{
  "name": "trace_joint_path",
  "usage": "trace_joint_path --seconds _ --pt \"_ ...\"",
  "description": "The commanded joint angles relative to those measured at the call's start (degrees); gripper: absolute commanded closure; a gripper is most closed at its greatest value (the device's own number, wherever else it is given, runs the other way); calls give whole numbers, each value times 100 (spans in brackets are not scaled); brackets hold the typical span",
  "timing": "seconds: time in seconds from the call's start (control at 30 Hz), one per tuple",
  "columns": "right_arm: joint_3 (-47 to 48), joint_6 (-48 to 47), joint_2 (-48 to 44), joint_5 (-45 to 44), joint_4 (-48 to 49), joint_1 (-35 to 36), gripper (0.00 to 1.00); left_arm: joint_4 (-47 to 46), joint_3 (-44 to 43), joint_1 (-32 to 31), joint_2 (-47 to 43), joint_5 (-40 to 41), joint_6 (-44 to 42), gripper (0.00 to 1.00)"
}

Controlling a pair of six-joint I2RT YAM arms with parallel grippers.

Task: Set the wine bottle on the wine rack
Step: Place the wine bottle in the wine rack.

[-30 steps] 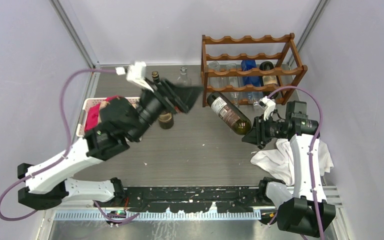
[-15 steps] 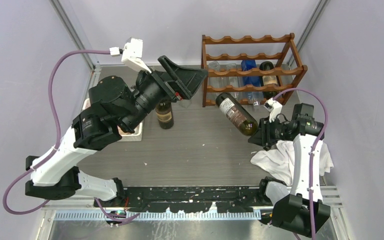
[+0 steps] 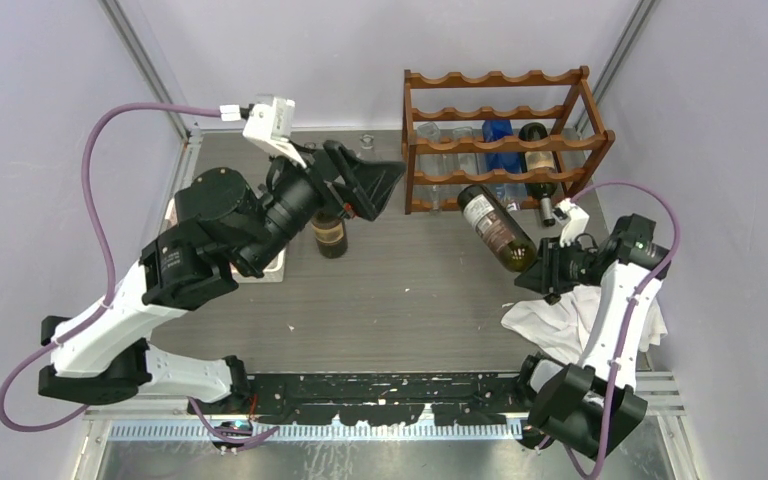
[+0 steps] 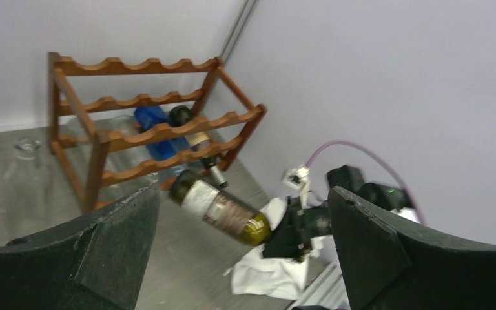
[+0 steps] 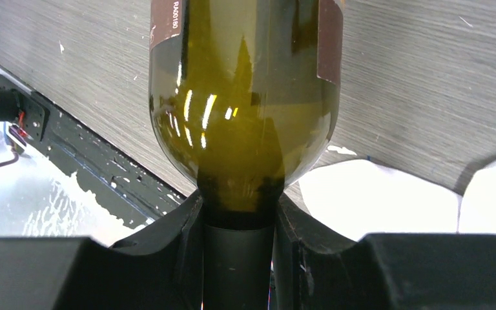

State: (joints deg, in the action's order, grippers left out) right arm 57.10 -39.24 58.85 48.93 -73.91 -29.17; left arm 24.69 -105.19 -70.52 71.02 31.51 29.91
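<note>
Jaws of my right gripper (image 3: 543, 268) pinched the wine bottle (image 3: 495, 226) by its neck; left gripper (image 3: 380, 190) gaped wide, empty. I judged it mid-carry. Next I had to line the base with a free wine rack (image 3: 500, 145) cradle, far-right corner.

Rack front: wine bottle (image 3: 497, 228), neck clamped in right gripper (image 3: 540, 267), slants just before the wine rack (image 3: 496, 78)'s lower rails.
Rack tiers: top bare; blue bottle (image 3: 497, 133) and dark bottle (image 3: 533, 135) lower down.
Rack's left: left gripper (image 3: 388, 188), jaws spread, above standing bottle (image 3: 328, 232).
Table (image 3: 410, 290) middle: open between the arms.
Right near edge: white cloth (image 3: 550, 325) heap.
</note>
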Motion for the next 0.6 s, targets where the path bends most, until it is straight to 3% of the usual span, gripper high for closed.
trace_joint_path --seconds 0.0,0.2,0.43,0.57 --pt "579 -1183 253 850 -633 -546 99 -809 292 -50 -422 124 -1703 0" --pt "846 -2083 737 987 -1360 -1326 99 -210 -114 326 -212 -852 -2191 0" --pt "979 -2139 1097 900 -1142 -1938 99 -68 1059 1110 -609 -1912 -2422 0" --pt "951 -1655 1008 722 -503 -2087 99 24 1587 1362 -851 -1933 -2762 0"
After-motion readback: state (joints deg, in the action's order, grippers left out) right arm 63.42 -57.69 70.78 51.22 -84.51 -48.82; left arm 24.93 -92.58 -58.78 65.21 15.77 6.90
